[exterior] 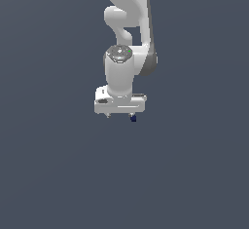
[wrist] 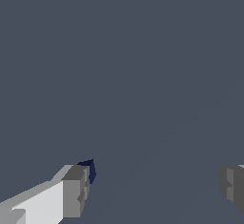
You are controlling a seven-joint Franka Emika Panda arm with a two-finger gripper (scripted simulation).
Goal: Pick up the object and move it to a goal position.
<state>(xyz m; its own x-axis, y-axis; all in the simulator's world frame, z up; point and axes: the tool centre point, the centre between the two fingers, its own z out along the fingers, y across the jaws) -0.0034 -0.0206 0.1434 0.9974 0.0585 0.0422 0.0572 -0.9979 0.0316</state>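
Note:
The object (exterior: 133, 119) is a tiny dark navy-blue block just below the white gripper's fingertip on the exterior view's right. My gripper (exterior: 119, 116) points down, with its jaws wide apart and nothing between them. In the wrist view the object (wrist: 90, 170) peeks out from behind the tip of one grey finger (wrist: 75, 192). The other finger (wrist: 232, 185) is far from it, and the gripper (wrist: 153, 189) is open. I cannot tell whether the near finger touches the object. No goal marker shows.
A plain dark grey-blue surface (exterior: 58, 174) fills both views. The white arm (exterior: 127, 23) rises above the gripper in the exterior view. No other objects are in view.

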